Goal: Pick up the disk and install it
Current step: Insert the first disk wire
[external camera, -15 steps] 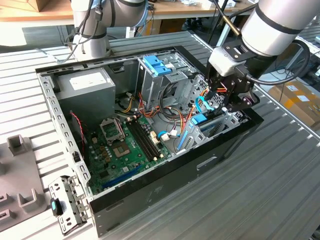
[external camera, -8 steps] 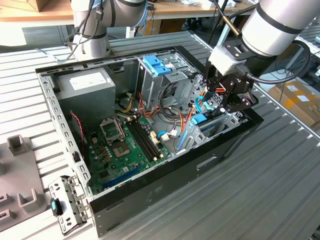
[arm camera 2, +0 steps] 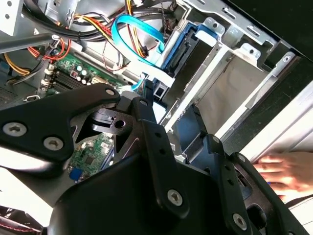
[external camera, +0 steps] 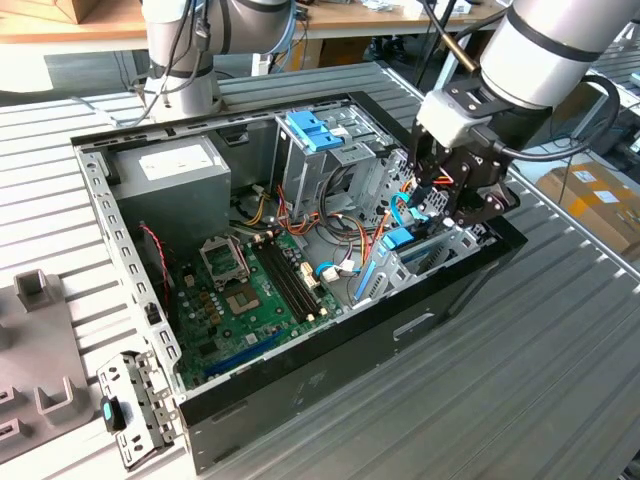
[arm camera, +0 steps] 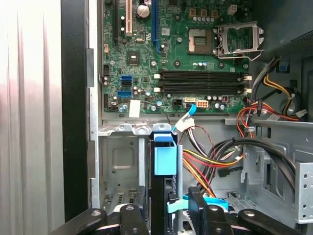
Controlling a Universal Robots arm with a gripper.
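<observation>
Exterior view shows the gripper reaching into the drive cage at the exterior view's right end of an open computer case, which lies on a slatted metal table. In the first wrist view the disk stands on its thin edge between the gripper's fingers, which appear to be part open, with gaps beside it. The disk is inside the cage, just beside the motherboard. By the look of it, the pick-up is done and the installing is in hand, with the disk already sitting in its bay. The long axis of the disk runs level along the bay, across the gripper's line of reach. The end opposite the bright blue carrier tab leads into the cage, and the flat faces are turned toward the cage walls. Any further seating likely calls for keeping the carrier square to the cage guides, pressing straight along that axis, and staying clear of the bundle of cables close beside the bay.
</observation>
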